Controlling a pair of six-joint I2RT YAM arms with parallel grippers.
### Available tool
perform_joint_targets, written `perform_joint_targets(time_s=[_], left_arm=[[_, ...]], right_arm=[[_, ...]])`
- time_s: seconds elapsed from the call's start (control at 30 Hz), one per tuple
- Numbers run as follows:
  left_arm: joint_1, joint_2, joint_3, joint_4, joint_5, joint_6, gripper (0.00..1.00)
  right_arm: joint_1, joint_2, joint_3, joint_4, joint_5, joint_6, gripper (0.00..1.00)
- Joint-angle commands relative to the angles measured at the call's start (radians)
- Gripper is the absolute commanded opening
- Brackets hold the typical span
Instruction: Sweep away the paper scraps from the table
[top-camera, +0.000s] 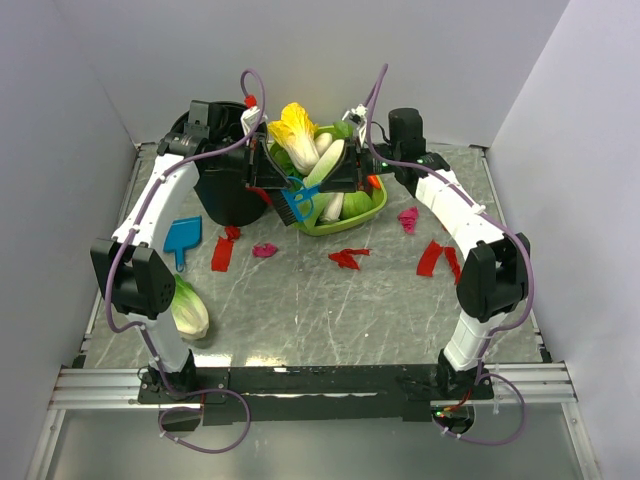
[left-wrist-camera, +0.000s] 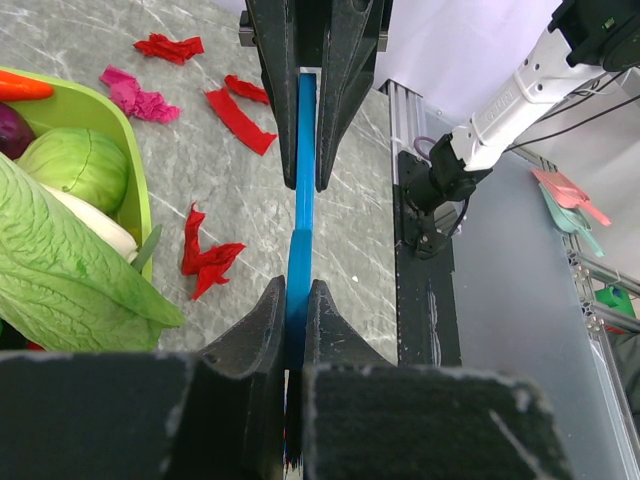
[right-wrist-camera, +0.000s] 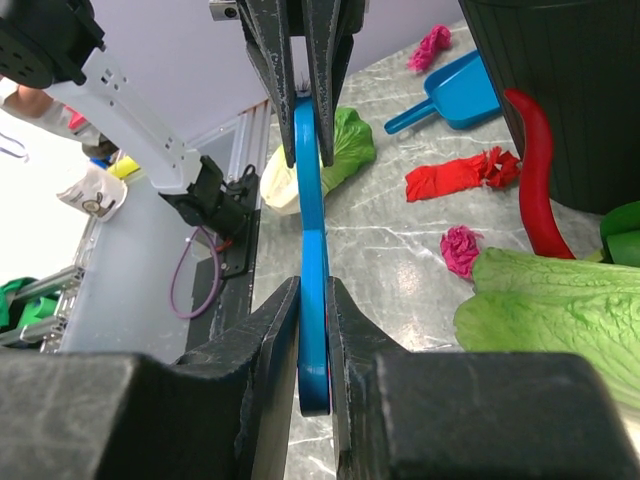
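Now both claws meet up high at the back of the desk, over the green bowl full of veggies. The left claw is pressed tight on the thin blue brush. The right claw pinches the same brush from the other side. The paper scraps lie in a loose row across the middle of the desk, just in front of the bowl. Red and pink bits run from near the black bin on the left to beside the right arm. A blue dustpan and a cabbage sit by the left edge. Bare desk shows in the front middle, between the row and the near rail.
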Motion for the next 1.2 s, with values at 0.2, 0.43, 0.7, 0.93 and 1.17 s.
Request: perform_joint_targets(time_s=[0.2,0.43,0.7,0.93,1.17], left_arm=[[0.002,0.008,-0.003,0.031,0.039,-0.005,0.01],[0.004,0.009,-0.008,0.034,0.042,-0.009,0.01],[0.011,-0.003,0.003,0.033,-0.068,0.004,0.40],[0.060,-0.159,-0.067,-0.073,-0.386,0.077,0.67],[0.086,-0.351,-0.337,-0.122,-1.023,0.073,0.75]], right_arm=[[0.009,-0.006,-0.011,0.102,-0.025,0.039,0.24],[0.009,-0.001,0.001,0.082,-0.019,0.019,0.21],[0.011,-0.036,0.057,-0.122,0.090,-0.117,0.00],[-0.008,-0.217,-0.001,-0.354,0.480,-0.347,0.00],[-0.026,-0.409,-0.185,-0.406,0.657,-0.413,0.00]])
